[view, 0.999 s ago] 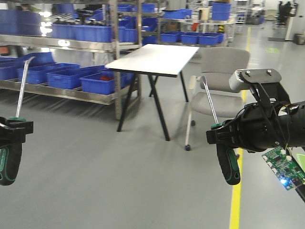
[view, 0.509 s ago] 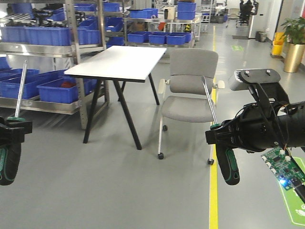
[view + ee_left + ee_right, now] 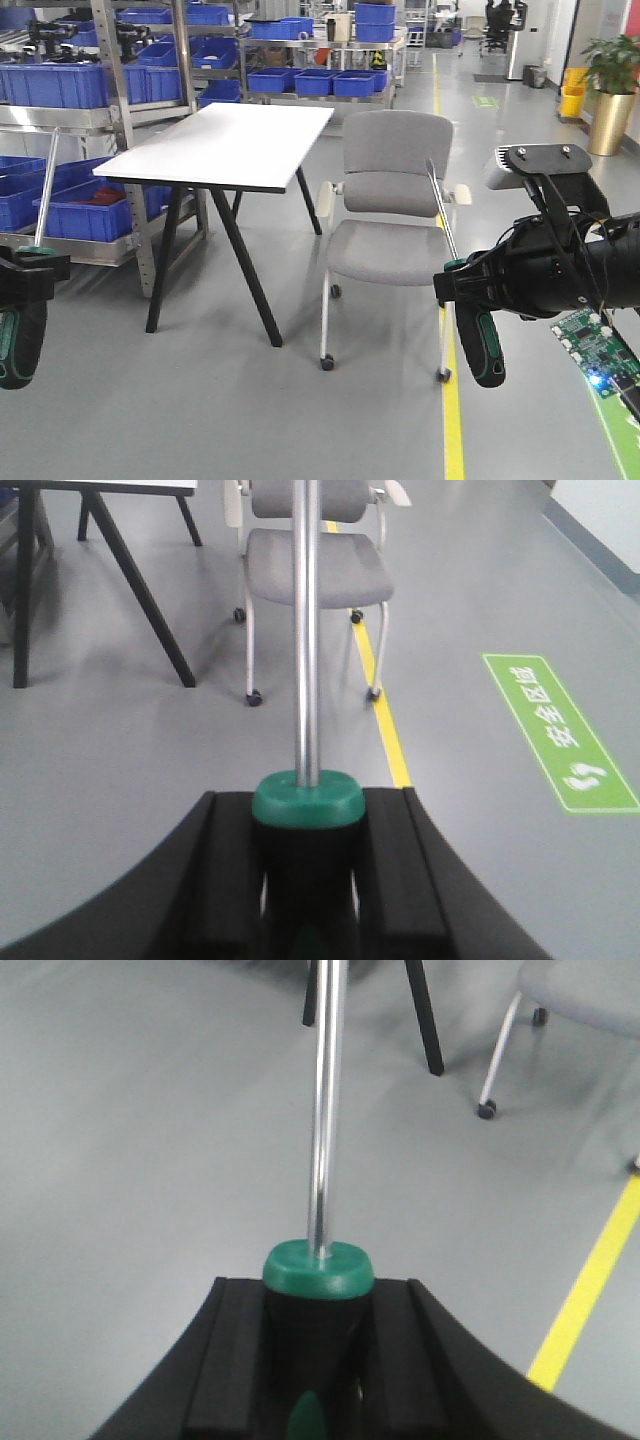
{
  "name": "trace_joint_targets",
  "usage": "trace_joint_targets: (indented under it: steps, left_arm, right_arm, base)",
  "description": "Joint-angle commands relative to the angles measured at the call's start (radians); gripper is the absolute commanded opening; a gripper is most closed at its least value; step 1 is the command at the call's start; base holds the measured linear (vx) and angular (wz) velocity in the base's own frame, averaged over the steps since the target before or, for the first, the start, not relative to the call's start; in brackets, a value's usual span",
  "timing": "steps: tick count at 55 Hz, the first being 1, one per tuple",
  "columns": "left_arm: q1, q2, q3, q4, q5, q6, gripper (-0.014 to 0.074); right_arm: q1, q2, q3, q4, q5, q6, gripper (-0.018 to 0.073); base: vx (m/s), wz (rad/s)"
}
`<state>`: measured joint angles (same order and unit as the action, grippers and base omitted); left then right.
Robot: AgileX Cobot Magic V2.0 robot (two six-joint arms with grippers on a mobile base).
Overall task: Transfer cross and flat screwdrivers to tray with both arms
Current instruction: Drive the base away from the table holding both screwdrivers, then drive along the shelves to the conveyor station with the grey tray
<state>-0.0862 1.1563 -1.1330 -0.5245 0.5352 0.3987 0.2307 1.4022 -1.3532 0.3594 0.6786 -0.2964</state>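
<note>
Carry step, prob.: L hand (image 3: 28,278) & R hand (image 3: 468,287) each clamp a black-green-handled steel-shaft screwdriver (image 3: 482,350); tray unseen, reach it next.

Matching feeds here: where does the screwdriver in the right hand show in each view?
Front view: right of centre, the right screwdriver clamped in the right hand, handle down, shaft up.
Left wrist view: not in it; that shaft belongs to the left screwdriver.
Right wrist view: bottom centre, shaft running up the frame.
Shared landmark: the grey chair, top centre in the left wrist view, top right corner in the right wrist.
</note>
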Motion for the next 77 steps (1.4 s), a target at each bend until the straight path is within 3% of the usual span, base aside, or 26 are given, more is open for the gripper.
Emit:
trace_joint_targets:
  steps: [1,77]
  left_arm:
    - [-0.005,-0.027,-0.028,-0.031,-0.074,0.000,0.0000]
    - [-0.005,-0.027,-0.028,-0.031,-0.069,0.000,0.0000]
  right_arm:
    - [-0.003,-0.035,-0.036,0.017,-0.078,-0.002,-0.0008]
    - [-0.003,-0.035,-0.036,0.016,-0.078,-0.002,-0.0008]
  base:
    - [0.51,0.22]
    - [0.57,0.58]
